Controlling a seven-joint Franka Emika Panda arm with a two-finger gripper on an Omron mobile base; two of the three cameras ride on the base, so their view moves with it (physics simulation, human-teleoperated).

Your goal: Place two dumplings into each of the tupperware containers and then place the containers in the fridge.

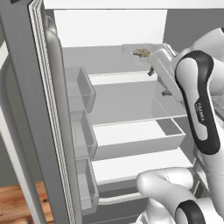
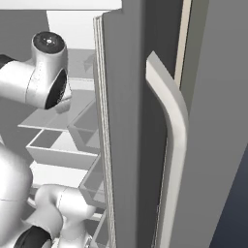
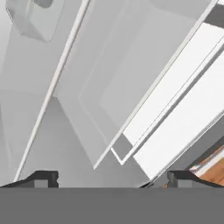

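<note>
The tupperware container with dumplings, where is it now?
In the left base view, the tupperware container sits on the fridge's top shelf, just beyond the gripper.

The fridge middle shelf lies open, while the tupperware container occupies the upper shelf.

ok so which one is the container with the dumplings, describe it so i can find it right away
Start at the open grey fridge with the white interior in the left base view. On its upper white shelf, towards the back right, sits a shallow translucent clear-grey plastic container. Unlike the clear door bins at the left, it holds small lumpy tan dumplings.
</note>
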